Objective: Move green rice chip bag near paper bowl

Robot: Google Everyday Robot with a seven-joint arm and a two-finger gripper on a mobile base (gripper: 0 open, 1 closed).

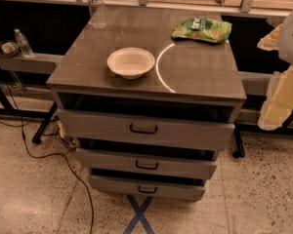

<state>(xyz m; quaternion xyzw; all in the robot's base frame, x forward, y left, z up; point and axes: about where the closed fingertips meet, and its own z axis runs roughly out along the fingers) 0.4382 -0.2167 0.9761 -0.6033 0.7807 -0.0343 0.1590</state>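
The green rice chip bag (202, 29) lies flat at the far right corner of the grey cabinet top (195, 72). The paper bowl (131, 62) stands upright and empty near the front of the top, left of centre. The bag is well apart from the bowl, behind it and to its right. My gripper (282, 97) shows as pale parts at the right edge of the camera view, off the cabinet's right side and lower than the bag. It holds nothing that I can see.
A clear plastic water bottle (96, 6) stands at the far left corner of the top. The cabinet has three drawers (143, 128) slightly pulled out. A small bottle (23, 43) stands on a ledge at left. Cables run over the floor at left.
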